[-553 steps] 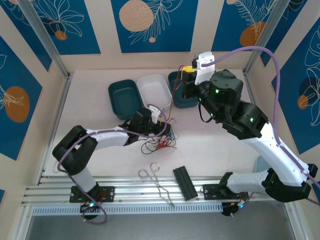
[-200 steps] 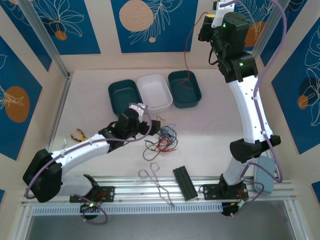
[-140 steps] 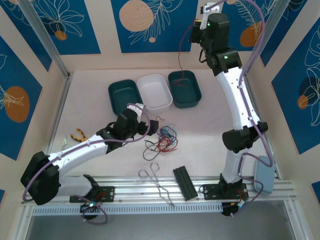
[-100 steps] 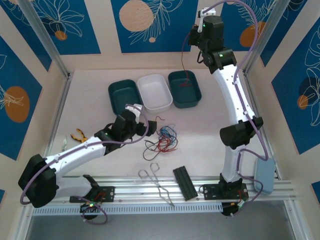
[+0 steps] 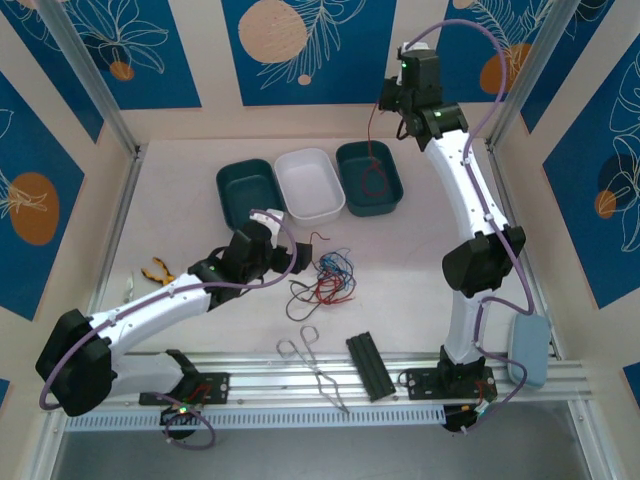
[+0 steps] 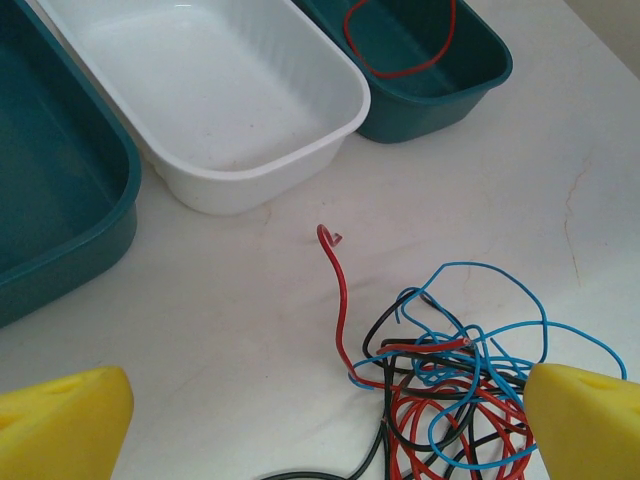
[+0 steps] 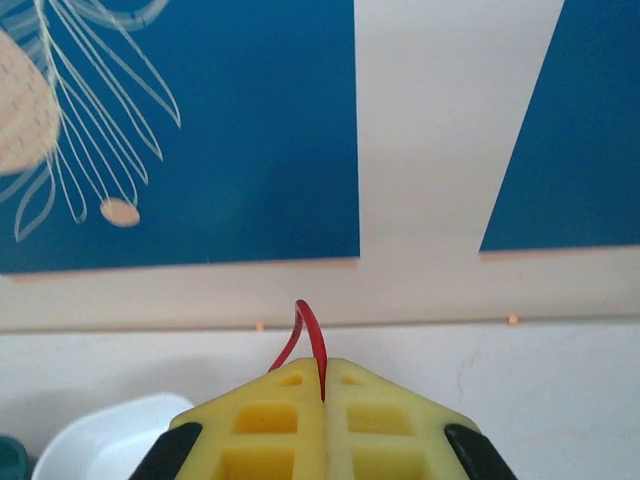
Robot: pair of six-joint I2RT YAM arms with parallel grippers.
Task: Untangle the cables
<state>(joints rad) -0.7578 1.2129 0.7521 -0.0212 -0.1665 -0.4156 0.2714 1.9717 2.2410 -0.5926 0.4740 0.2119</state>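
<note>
I see my right claw point(image 5: 392, 98) high by the back wall, pinched on a red cable point(image 5: 371, 135) hanging from it into the teal tray point(image 5: 392, 200) below, my left claw point(image 5: 304, 257) spread wide, tangle of cables point(image 5: 325, 282) just off its tips

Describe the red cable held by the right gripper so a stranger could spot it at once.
On the far side of the table, find the right-hand teal tray in the row of three. One red cable hangs into it from the shut right gripper above. Unlike the tangle mid-table, it is alone, its lower end looped inside the tray.
</note>
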